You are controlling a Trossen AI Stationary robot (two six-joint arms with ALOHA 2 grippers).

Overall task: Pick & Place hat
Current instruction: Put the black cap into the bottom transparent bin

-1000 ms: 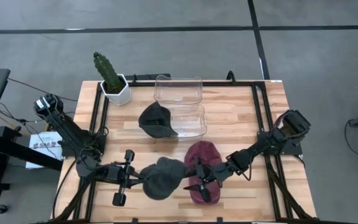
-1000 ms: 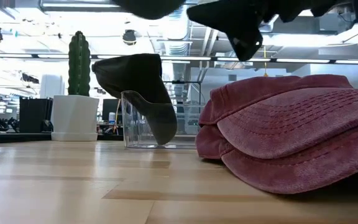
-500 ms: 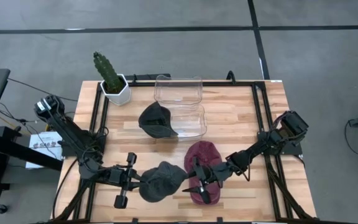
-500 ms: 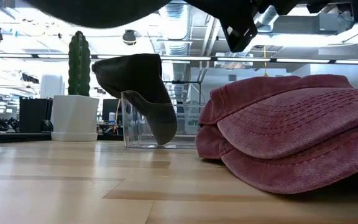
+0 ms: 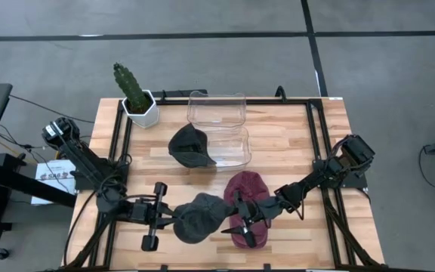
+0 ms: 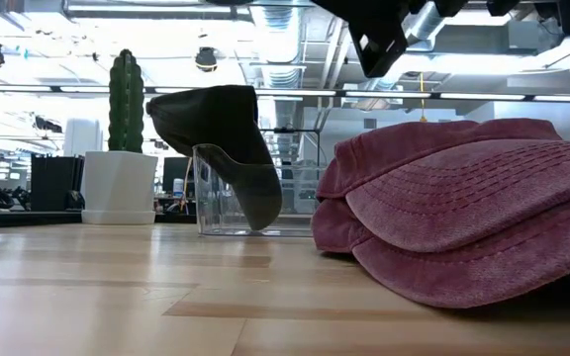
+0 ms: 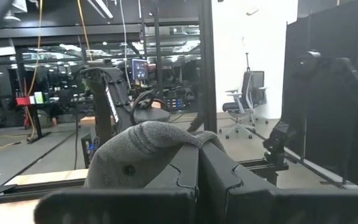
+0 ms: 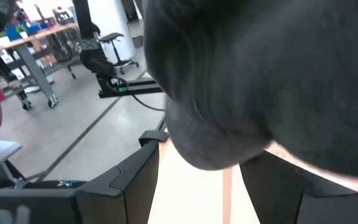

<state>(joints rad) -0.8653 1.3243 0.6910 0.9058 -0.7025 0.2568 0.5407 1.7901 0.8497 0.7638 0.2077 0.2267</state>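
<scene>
In the low view only the dark undersides of the arms show along the top edge, so neither hand can be read there; the maroon hat fills the right half, its far end cut off by the frame edge. In the right wrist view a dark grey mass blocks the upper right, and only a strip of the wooden surface shows between that arm's fingers. In the left wrist view the grey hat hides what lies beyond it.

Seen from above, the left hand sits at lower centre-left of the frame, clenched on the edge of the grey hat, which hangs from it just left of the maroon hat. The left wrist view confirms this: the two fingers stand pressed together with the hat's fabric bunched at their tips.

The right hand is at lower centre, over the maroon hat's left side, spread wide and grasping nothing; whether it touches the grey hat cannot be told.

A black hat lies at centre, draped over the left rim of the nearer clear bin; a second clear bin stands behind it. A potted cactus stands at upper left of the surface.
</scene>
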